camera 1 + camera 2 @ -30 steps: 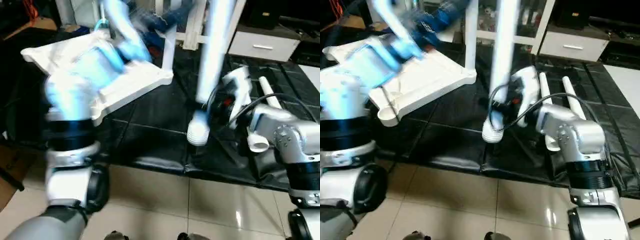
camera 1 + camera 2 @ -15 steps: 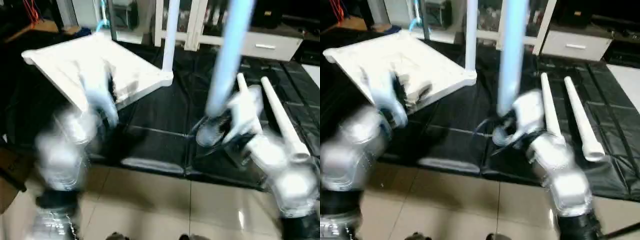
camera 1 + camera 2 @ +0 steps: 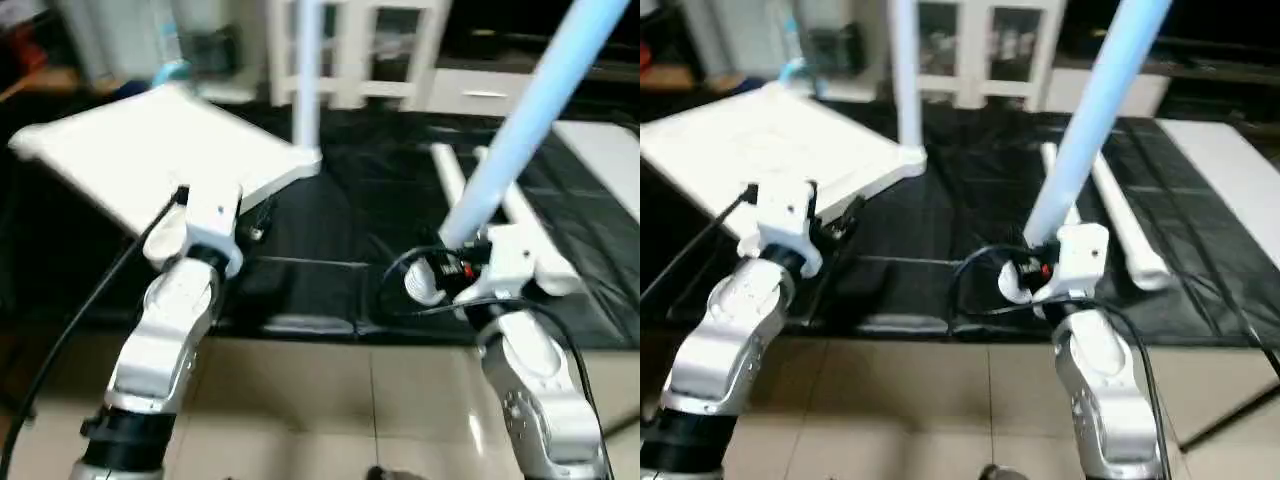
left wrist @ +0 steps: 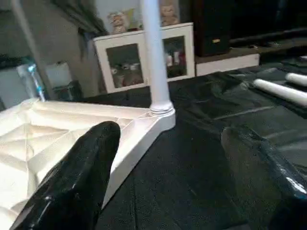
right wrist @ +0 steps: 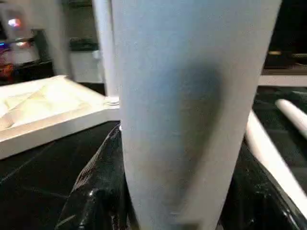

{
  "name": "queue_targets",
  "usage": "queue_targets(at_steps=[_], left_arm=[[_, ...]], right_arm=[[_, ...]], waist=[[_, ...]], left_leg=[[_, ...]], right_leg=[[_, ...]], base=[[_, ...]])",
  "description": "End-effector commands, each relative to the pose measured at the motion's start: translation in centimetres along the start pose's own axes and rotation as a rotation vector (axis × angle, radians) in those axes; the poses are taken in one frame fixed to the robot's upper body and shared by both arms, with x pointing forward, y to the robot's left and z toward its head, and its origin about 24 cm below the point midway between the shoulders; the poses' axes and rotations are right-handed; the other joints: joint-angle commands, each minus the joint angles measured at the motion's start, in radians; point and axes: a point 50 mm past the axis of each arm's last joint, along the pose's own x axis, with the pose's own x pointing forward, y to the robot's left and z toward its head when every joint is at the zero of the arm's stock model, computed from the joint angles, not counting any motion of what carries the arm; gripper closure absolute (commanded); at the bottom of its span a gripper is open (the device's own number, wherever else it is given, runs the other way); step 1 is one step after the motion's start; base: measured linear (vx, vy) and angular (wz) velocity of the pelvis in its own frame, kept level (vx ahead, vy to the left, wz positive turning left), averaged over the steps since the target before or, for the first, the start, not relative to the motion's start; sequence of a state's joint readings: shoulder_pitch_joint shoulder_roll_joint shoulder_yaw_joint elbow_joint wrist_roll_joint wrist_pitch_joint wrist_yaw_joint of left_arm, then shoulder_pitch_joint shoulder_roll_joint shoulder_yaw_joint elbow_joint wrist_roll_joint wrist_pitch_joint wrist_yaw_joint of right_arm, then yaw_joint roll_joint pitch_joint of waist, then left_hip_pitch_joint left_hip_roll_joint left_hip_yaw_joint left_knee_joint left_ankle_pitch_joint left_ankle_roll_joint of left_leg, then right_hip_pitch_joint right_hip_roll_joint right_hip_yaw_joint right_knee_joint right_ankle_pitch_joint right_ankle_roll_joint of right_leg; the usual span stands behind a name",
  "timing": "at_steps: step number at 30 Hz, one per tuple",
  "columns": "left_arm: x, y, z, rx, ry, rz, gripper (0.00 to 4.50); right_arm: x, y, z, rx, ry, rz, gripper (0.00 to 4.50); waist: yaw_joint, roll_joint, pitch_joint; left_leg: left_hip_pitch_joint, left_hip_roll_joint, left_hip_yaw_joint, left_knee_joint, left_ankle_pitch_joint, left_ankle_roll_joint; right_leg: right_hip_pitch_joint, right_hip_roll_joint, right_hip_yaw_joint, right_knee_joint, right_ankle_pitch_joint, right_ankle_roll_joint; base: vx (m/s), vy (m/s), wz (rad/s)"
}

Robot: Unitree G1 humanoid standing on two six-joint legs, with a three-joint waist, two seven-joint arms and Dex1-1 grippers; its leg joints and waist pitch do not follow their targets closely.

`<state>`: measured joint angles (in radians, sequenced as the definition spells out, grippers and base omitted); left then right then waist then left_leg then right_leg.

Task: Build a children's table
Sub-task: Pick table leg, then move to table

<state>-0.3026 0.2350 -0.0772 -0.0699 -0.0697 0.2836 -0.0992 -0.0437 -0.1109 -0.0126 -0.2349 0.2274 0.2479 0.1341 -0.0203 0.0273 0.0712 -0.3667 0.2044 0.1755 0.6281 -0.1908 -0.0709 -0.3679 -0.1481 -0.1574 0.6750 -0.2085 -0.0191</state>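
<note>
Table top (image 3: 150, 160) upside down on black mat (image 3: 350, 215), one leg (image 4: 154, 57) socketed.
Right gripper (image 3: 1040, 275) pinches a raised leg (image 3: 520, 125) beside it; left gripper (image 4: 168, 177) fingers spread, empty.

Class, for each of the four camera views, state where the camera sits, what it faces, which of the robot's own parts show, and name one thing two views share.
Left eye and right eye views: on the head, looking forward and down at the black mat; both silver forearms show.
Left wrist view: on the left arm, facing the tabletop; the left gripper is open.
Right wrist view: on the right arm, facing the held leg, gripped by the right gripper.
Shared: both wrist views show the upright leg in the tabletop's corner.
</note>
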Motion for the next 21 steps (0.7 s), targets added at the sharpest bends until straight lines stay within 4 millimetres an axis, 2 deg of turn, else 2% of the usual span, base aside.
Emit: queue_targets(at_steps=[1, 2, 3, 4, 5, 6, 7, 8, 9, 10, 11, 12, 13, 14, 15, 16, 17, 18, 19, 20, 21], left_arm=[[-0.3, 0.2, -0.8, 0.006, 0.018, 0.011, 0.76], [-0.3, 0.2, -0.8, 0.007, 0.018, 0.013, 0.76], [-0.3, 0.2, -0.8, 0.008, 0.017, 0.014, 0.76], [-0.3, 0.1, -0.8, 0.008, 0.017, 0.015, 0.76], [-0.2, 0.0, -0.8, 0.008, 0.012, 0.016, 0.76], [-0.2, 0.0, -0.8, 0.003, 0.011, 0.018, 0.76], [-0.2, 0.0, -0.8, -0.003, 0.011, 0.024, 0.76], [-0.2, 0.1, -0.8, -0.003, 0.008, 0.028, 0.76], [-0.2, 0.1, -0.7, -0.002, 0.005, 0.030, 0.76], [-0.2, 0.1, -0.7, 0.001, 0.002, 0.032, 0.76], [-0.2, 0.1, -0.8, 0.003, 0.002, 0.036, 0.76], [-0.2, 0.2, -0.8, 0.004, 0.002, 0.037, 0.76], [-0.3, 0.2, -0.8, 0.005, 0.003, 0.041, 0.76], [-0.3, 0.3, -0.9, 0.007, 0.004, 0.044, 0.76], [-0.3, 0.3, -0.9, 0.006, 0.004, 0.047, 0.76], [-0.3, 0.4, -1.0, 0.004, 0.003, 0.054, 0.76], [-0.4, 0.4, -1.0, 0.003, 0.004, 0.059, 0.76], [-0.4, 0.5, -1.0, 0.003, 0.004, 0.063, 0.76], [-0.4, 0.6, -1.2, 0.004, 0.006, 0.074, 0.76], [-0.4, 0.6, -1.2, 0.007, 0.011, 0.082, 0.76], [-0.4, 0.6, -1.2, 0.007, 0.011, 0.082, 0.76]], right_arm=[[0.2, 0.2, 0.6, -0.003, -0.030, 0.012, 2.67], [0.2, 0.3, 0.5, -0.017, -0.021, 0.012, 2.67], [0.3, 0.3, 0.5, -0.018, -0.020, 0.025, 2.67], [0.3, 0.4, 0.5, -0.018, -0.020, 0.028, 2.67], [0.4, 0.6, 0.5, -0.029, -0.021, 0.053, 2.67], [0.4, 0.6, 0.5, -0.032, -0.019, 0.063, 2.67], [0.5, 0.7, 0.4, -0.029, -0.014, 0.068, 2.67], [0.5, 0.7, 0.4, -0.027, -0.010, 0.072, 2.67], [0.5, 0.7, 0.4, -0.027, -0.007, 0.073, 2.67], [0.6, 0.8, 0.3, -0.028, 0.006, 0.079, 2.67], [0.6, 0.8, 0.2, -0.031, 0.015, 0.082, 2.67], [0.6, 0.8, 0.1, -0.032, 0.018, 0.083, 2.67], [0.6, 0.9, 0.0, -0.026, 0.025, 0.086, 2.67], [0.6, 0.9, -0.1, -0.020, 0.031, 0.088, 2.67], [0.6, 0.9, -0.2, -0.018, 0.035, 0.088, 2.67], [0.6, 1.0, -0.3, -0.021, 0.039, 0.091, 2.67], [0.6, 1.0, -0.4, -0.025, 0.045, 0.097, 2.67], [0.6, 1.0, -0.6, -0.030, 0.052, 0.097, 2.67], [0.6, 1.1, -0.8, -0.038, 0.066, 0.099, 2.67], [0.6, 1.1, -0.9, -0.035, 0.072, 0.102, 2.67], [0.6, 1.1, -0.9, -0.035, 0.072, 0.102, 2.67]], waist=[[0.018, -0.058, -0.082], [0.053, -0.041, -0.068], [0.061, -0.043, -0.091], [0.075, -0.035, -0.090], [0.085, -0.028, -0.082], [0.074, -0.007, -0.092], [0.041, 0.000, -0.089], [0.029, 0.011, -0.090], [0.017, 0.016, -0.086], [0.010, 0.023, -0.083], [0.003, 0.024, -0.083], [-0.006, 0.020, -0.081], [-0.015, 0.012, -0.080], [-0.017, 0.009, -0.080], [-0.019, 0.000, -0.079], [-0.024, -0.008, -0.081], [-0.028, -0.015, -0.079], [-0.032, -0.009, -0.079], [-0.040, -0.009, -0.071], [-0.045, -0.019, -0.069], [-0.043, -0.002, -0.067]], left_leg=[[0.023, -0.003, 0.013, -0.050, -0.524, 0.041], [0.038, -0.010, -0.011, 0.084, -0.340, 0.035], [-0.083, -0.024, -0.094, 0.131, -0.139, 0.078], [-0.100, -0.014, -0.106, 0.116, -0.122, 0.084], [-0.070, -0.007, -0.103, 0.060, -0.133, 0.117], [-0.025, -0.026, -0.071, -0.002, -0.074, 0.199], [0.023, -0.029, -0.045, -0.027, -0.107, 0.295], [0.027, -0.028, -0.038, -0.037, -0.176, 0.317], [0.040, -0.023, -0.022, -0.065, -0.325, 0.290], [0.044, -0.018, -0.018, -0.096, -0.443, 0.230], [0.043, -0.017, -0.012, -0.111, -0.485, 0.204], [0.038, -0.017, 0.005, -0.136, -0.555, 0.156], [0.031, -0.015, 0.018, -0.152, -0.616, 0.121], [0.028, -0.017, 0.024, -0.155, -0.641, 0.103], [0.027, -0.020, 0.033, -0.154, -0.665, 0.086], [0.028, -0.025, 0.038, -0.125, -0.683, 0.063], [0.022, -0.023, 0.034, -0.118, -0.674, 0.064], [0.002, -0.019, 0.021, -0.119, -0.649, 0.067], [-0.004, -0.018, 0.031, -0.140, -0.677, 0.046], [-0.006, -0.014, 0.037, -0.165, -0.718, 0.021], [-0.022, -0.007, 0.046, -0.212, -0.788, -0.017]], right_leg=[[0.005, -0.037, 0.132, -0.089, -0.684, 0.088], [-0.045, -0.171, 0.192, -0.224, -0.941, 0.100], [0.045, -0.200, 0.270, -0.179, -0.866, 0.071], [0.056, -0.198, 0.258, -0.168, -0.759, 0.040], [0.017, -0.140, 0.223, -0.154, -0.541, -0.070], [-0.011, -0.026, 0.154, -0.110, -0.321, -0.141], [-0.053, 0.044, 0.118, -0.086, -0.231, -0.179], [-0.053, 0.050, 0.112, -0.084, -0.239, -0.184], [-0.054, 0.056, 0.099, -0.090, -0.263, -0.167], [-0.050, 0.062, 0.083, -0.085, -0.258, -0.126], [-0.047, 0.066, 0.074, -0.081, -0.243, -0.106], [-0.042, 0.066, 0.058, -0.075, -0.217, -0.064], [-0.032, 0.054, 0.050, -0.083, -0.226, -0.022], [-0.031, 0.045, 0.052, -0.094, -0.252, -0.004], [-0.033, 0.035, 0.057, -0.109, -0.295, 0.011], [-0.024, -0.011, 0.078, -0.157, -0.417, 0.039], [-0.014, -0.026, 0.084, -0.170, -0.447, 0.049], [0.018, -0.041, 0.087, -0.176, -0.481, 0.078], [0.022, -0.026, 0.065, -0.174, -0.503, 0.081], [0.028, 0.000, 0.043, -0.155, -0.484, 0.068], [0.052, 0.035, 0.016, -0.093, -0.412, 0.044]], base=[[0.014, -0.054, 0.04], [0.014, -0.054, 0.04], [0.000, 0.000, 0.00], [-0.020, 0.107, 0.01], [-0.020, 0.107, 0.01], [-0.074, 0.138, 0.30], [-0.121, 0.118, 0.34], [-0.121, 0.118, 0.34], [-0.122, 0.122, 0.27], [-0.077, 0.167, 0.19], [-0.077, 0.167, 0.19], [-0.080, 0.163, 0.16], [-0.089, 0.135, 0.14], [-0.089, 0.135, 0.14], [-0.084, 0.094, 0.14], [-0.081, 0.079, 0.09], [-0.081, 0.079, 0.09], [-0.059, 0.095, -0.04], [-0.064, 0.085, -0.03], [-0.064, 0.085, -0.03], [-0.121, 0.065, 0.08]])
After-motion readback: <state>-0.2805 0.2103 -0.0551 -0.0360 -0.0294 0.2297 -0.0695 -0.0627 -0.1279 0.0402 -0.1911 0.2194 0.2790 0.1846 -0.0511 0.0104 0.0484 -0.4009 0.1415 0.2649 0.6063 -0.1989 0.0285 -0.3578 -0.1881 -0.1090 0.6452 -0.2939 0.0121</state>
